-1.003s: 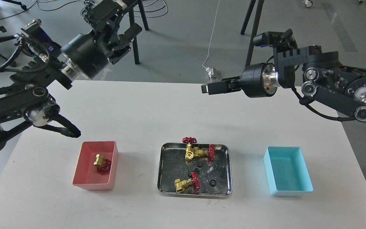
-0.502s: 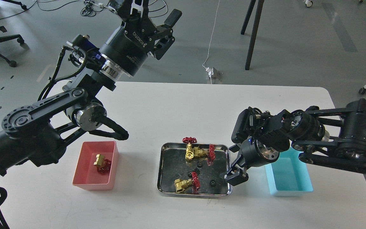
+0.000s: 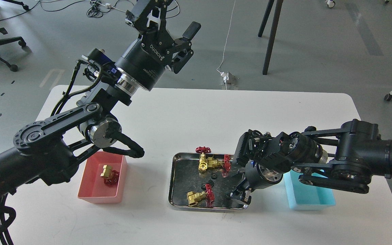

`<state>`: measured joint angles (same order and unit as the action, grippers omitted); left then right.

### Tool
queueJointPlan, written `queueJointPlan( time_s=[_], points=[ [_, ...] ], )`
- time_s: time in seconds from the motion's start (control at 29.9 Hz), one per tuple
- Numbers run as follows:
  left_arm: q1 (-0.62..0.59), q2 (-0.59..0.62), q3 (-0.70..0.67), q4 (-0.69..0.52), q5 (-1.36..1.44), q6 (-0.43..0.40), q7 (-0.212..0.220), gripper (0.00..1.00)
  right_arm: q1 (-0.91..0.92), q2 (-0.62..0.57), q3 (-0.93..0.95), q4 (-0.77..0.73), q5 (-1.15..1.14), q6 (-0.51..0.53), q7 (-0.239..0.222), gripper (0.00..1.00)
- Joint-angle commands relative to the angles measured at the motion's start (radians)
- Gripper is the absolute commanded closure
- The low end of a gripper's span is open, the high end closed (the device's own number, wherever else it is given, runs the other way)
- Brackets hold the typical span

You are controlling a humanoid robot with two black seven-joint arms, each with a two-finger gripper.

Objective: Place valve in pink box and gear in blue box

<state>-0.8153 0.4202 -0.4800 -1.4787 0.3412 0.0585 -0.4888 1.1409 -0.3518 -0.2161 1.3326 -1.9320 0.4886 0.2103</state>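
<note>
A shiny steel tray [image 3: 175, 177] in the middle of the table holds three brass valves with red handwheels, two at the back [image 3: 207, 163] and one at the front [image 3: 197, 197]. Three tiny black gears [image 3: 212, 176] [image 3: 203, 185] lie between them. The pink box [image 3: 95, 196] at the left holds one valve [image 3: 108, 173]. The blue box [image 3: 313, 199] at the right is partly behind my right arm. My right gripper [image 3: 238, 196] points down into the tray's front right corner; its dark fingers blend together and hide what is under them. My left gripper [image 3: 170, 18] is open, high above the table's far side.
My left arm's elbow [image 3: 128, 148] hangs over the pink box's far edge. My right arm's wrist [image 3: 267, 163] covers the tray's right rim and the blue box's far left corner. Chair legs and cables lie on the floor beyond the table.
My right arm has swung down from high at the back to the tray's front right corner, now covering the gear there. My left gripper has risen and shifted right.
</note>
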Motion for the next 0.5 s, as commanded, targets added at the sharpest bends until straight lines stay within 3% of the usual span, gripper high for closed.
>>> queueJointPlan(
  time_s=[0.0, 0.47],
  points=[
    [0.008, 0.0, 0.0, 0.0, -0.001, 0.0, 0.0, 0.07, -0.006, 0.039, -0.031, -0.042, -0.016, 0.0, 0.0, 0.44],
    [0.042, -0.044, 0.0, 0.003, 0.006, 0.0, 0.0, 0.06, -0.015, 0.108, -0.06, -0.09, -0.013, 0.0, 0.0, 0.47]
  ],
)
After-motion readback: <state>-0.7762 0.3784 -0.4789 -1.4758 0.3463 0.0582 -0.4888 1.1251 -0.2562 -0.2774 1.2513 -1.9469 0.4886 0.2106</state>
